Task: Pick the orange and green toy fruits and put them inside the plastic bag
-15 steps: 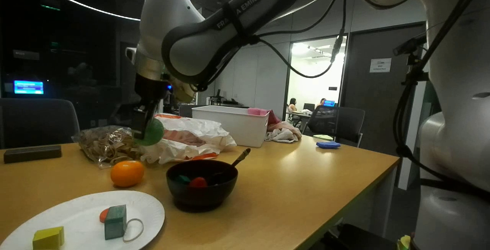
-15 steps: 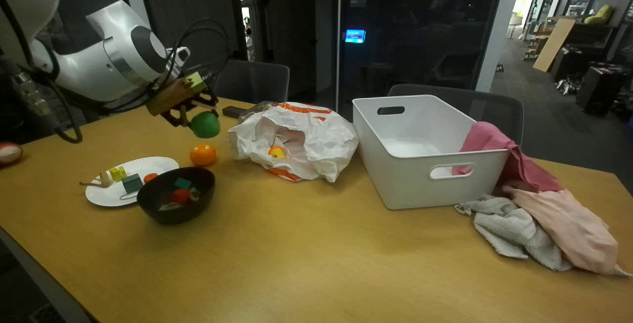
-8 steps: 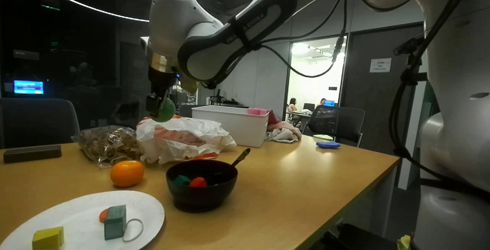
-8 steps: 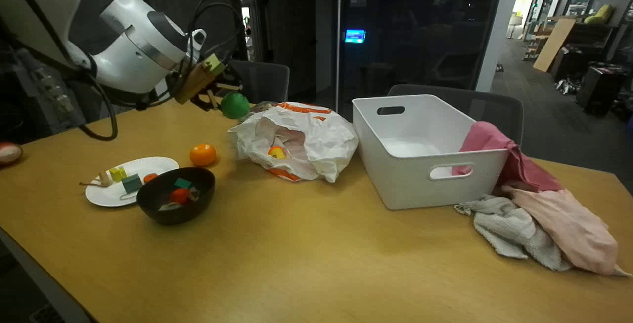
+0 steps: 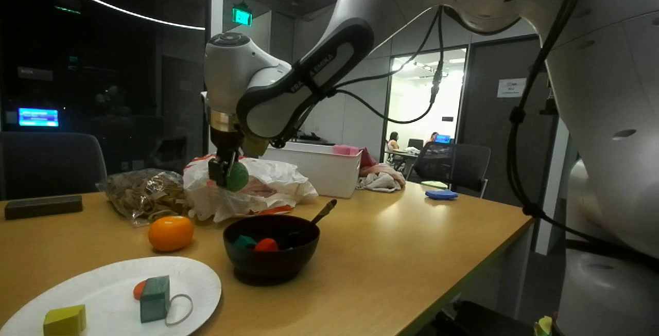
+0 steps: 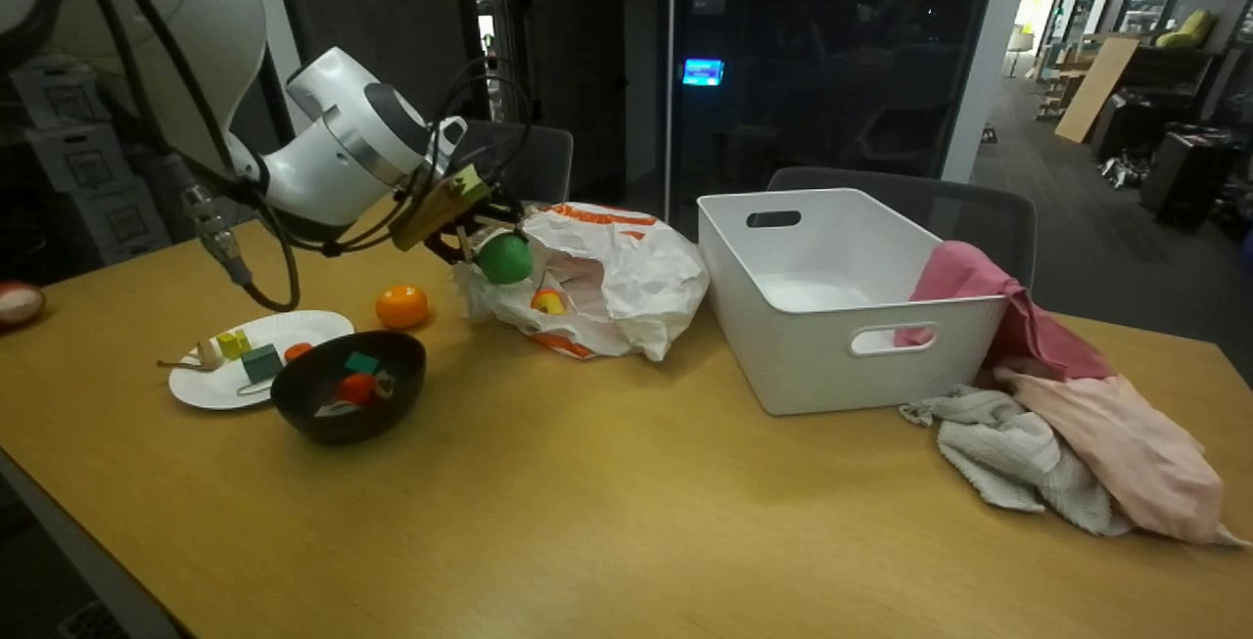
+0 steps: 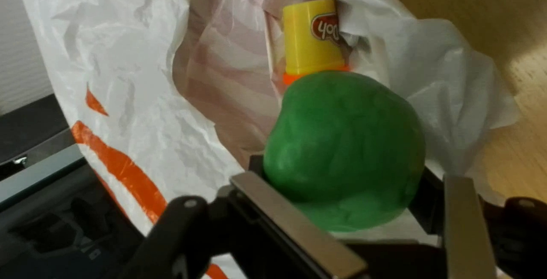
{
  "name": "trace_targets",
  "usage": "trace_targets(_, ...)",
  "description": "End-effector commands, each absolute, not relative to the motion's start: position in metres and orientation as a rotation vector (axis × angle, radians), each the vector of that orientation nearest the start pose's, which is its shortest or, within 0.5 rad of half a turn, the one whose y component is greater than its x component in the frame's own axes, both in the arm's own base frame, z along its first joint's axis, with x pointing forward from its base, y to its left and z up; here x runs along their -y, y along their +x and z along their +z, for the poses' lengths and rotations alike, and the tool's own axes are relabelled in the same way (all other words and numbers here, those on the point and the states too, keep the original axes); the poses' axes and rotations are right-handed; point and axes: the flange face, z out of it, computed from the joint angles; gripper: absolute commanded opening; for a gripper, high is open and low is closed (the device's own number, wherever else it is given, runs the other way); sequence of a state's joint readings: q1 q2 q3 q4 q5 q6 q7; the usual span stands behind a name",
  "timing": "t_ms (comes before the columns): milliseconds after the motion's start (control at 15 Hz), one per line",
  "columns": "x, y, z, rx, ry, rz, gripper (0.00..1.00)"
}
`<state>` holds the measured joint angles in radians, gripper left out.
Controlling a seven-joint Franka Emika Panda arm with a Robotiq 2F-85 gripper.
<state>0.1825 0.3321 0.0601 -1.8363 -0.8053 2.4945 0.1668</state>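
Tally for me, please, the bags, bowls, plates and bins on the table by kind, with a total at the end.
Bags: 2 (white plastic bag, clear bag)
Bowls: 1 (black bowl)
Plates: 1 (white plate)
Bins: 1 (white bin)
Total: 5

Table (image 6: pixel 607 502) bears orange toy fruit (image 6: pixel 401 307), plastic bag (image 6: pixel 641 282), bowl (image 5: pixel 271 270), plate (image 5: pixel 108 289), white bin (image 6: pixel 832 365) (grey cloth (image 6: pixel 1013 453) beside).

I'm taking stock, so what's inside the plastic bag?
A yellow tub with an orange rim shows inside the plastic bag. In the wrist view, the green toy fruit in the gripper hides part of that rim; the bag itself covers anything deeper.
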Motion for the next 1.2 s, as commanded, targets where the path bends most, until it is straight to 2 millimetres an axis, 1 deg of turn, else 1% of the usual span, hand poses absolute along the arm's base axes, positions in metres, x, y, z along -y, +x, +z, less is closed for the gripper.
trace_targets(0,-0.152,0.67,0.371,1.102,-3.383,-0.737,0.53)
trace_targets(200,-0.146,0.687,0.363,1.096,-3.4,-0.736,0.53)
trace_targets(267,-0.142,0.695,0.362,1.138,-3.413,-0.766,0.53)
trace_targets(400,-0.137,0.704,0.362,1.086,-3.421,-0.777,0.53)
trace_targets(467,-0.136,0.707,0.362,1.033,-3.406,-0.773,0.95)
trace_targets(533,-0.136,0.709,0.363,0.986,-3.39,-0.777,0.95)
trace_targets(600,-0.136,0.71,0.364,0.95,-3.373,-0.779,1.0)
trace_targets(733,-0.139,0.708,0.37,0.859,-3.332,-0.778,1.0)
trace_targets(867,-0.146,0.702,0.383,0.78,-3.289,-0.778,1.0)
trace_targets(1000,-0.156,0.694,0.4,0.77,-3.265,-0.81,1.0)
trace_targets(1133,-0.167,0.675,0.426,0.848,-3.297,-0.846,1.0)
